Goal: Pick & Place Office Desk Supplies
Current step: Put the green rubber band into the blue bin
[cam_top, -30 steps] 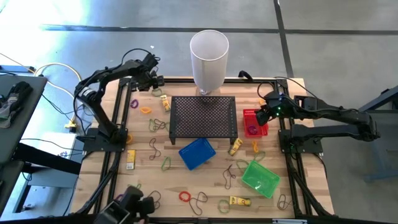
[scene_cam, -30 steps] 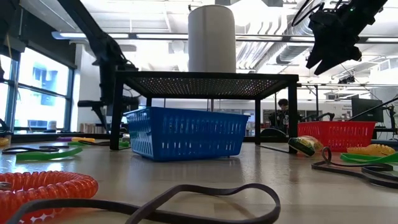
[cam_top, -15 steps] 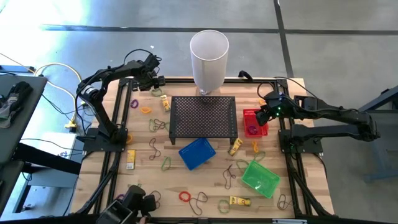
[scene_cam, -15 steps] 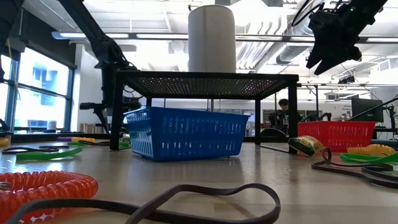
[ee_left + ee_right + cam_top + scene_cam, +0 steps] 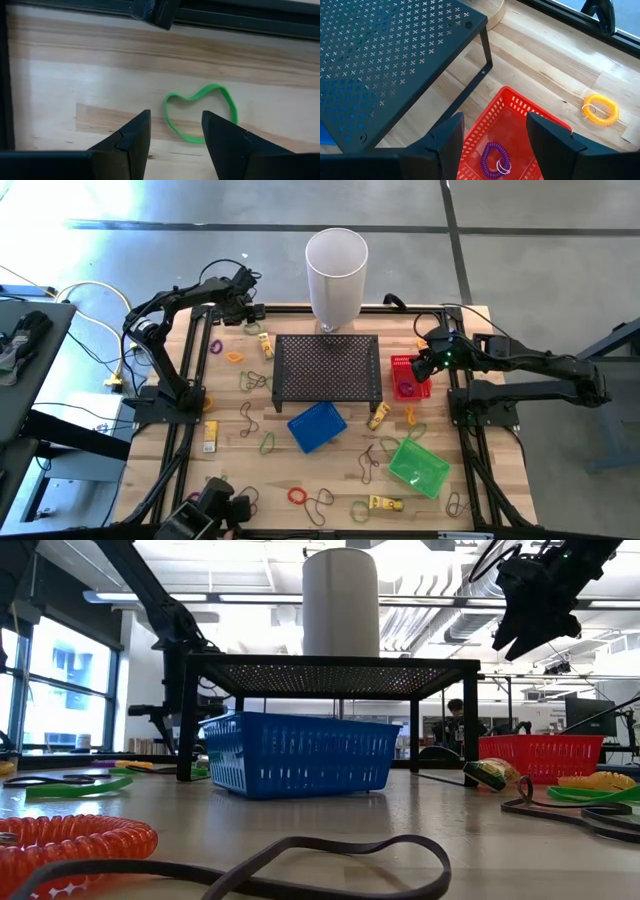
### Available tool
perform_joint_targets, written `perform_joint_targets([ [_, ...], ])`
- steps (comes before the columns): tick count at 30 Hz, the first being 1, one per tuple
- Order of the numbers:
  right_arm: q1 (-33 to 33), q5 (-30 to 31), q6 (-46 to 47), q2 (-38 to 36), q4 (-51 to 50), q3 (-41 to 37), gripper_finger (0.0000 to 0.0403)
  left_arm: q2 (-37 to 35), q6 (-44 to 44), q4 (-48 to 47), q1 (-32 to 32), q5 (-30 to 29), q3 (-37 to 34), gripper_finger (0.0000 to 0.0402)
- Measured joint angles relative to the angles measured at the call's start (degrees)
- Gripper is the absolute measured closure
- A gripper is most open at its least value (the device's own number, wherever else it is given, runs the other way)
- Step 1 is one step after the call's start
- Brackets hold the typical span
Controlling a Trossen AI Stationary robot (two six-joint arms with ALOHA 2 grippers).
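Observation:
Loose bands and small yellow pieces lie scattered flat on the wooden table (image 5: 300, 470). My left gripper (image 5: 245, 311) (image 5: 175, 114) is open at the table's far left corner. It hovers over a green band (image 5: 200, 112) that lies flat just ahead of its fingers. My right gripper (image 5: 418, 368) (image 5: 495, 117) (image 5: 525, 635) is open and empty above the red basket (image 5: 520, 100). A purple coil (image 5: 495, 160) lies in that basket. An orange coil (image 5: 601, 109) rests on the table beside it.
The black mesh stand (image 5: 328, 367) is at the table's middle, with the tall white cylinder (image 5: 336, 275) behind it. A blue basket (image 5: 317, 426) and a green basket (image 5: 418, 463) sit nearer. A red coil (image 5: 70, 840) and a dark band (image 5: 300, 865) lie near the front edge.

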Motion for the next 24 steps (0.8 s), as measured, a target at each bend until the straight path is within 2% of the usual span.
perform_joint_targets([
  [7,0.00,0.00,0.00,0.00,-0.02,-0.02,0.0200,1.47,-1.72,-1.57,0.00,0.22,0.02,0.0231],
  [11,0.01,0.00,0.00,0.00,-0.02,-0.07,0.0200,4.09,-1.92,-1.89,0.00,2.35,0.00,0.0231],
  [24,0.02,0.00,0.00,0.00,-0.05,-0.07,0.0200,5.42,-3.83,-0.85,-0.04,1.37,0.11,0.0239],
])
